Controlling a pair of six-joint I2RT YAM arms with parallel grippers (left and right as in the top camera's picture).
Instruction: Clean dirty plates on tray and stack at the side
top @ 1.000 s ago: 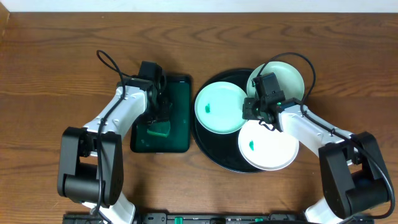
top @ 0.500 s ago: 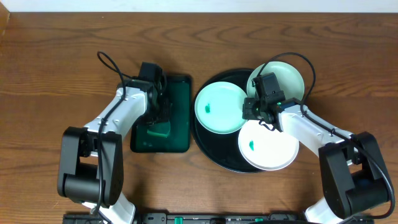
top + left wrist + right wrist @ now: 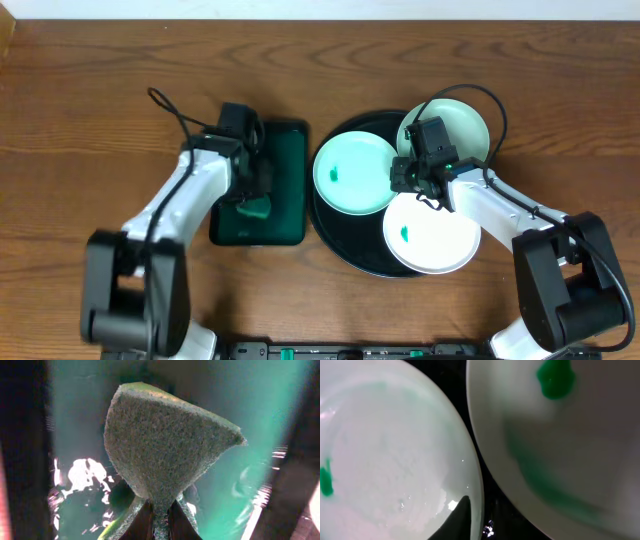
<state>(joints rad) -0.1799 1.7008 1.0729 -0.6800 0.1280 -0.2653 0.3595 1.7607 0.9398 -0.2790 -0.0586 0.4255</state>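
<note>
Plates (image 3: pixel 355 172): three, green-smeared, all on black tray (image 3: pixel 345 230), none stacked aside. Left tool (image 3: pixel 160 519) pinches sponge (image 3: pixel 165 445) over green tray (image 3: pixel 285 150). Right tool (image 3: pixel 412 175) low between plates, open or closed unclear. Bring sponge face flat onto left plate's smear (image 3: pixel 333 172), press lightly, right tool steadying rim.

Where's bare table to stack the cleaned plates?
The table is bare along its far edge and far-right corner. The black tray is crowded with three plates; its gap to the green tray is narrow.

3 plates (image 3: pixel 355 172) on round tray (image 3: pixel 348 236); sponge (image 3: pixel 255 208) in small tray (image 3: pixel 290 160), left of it.
</note>
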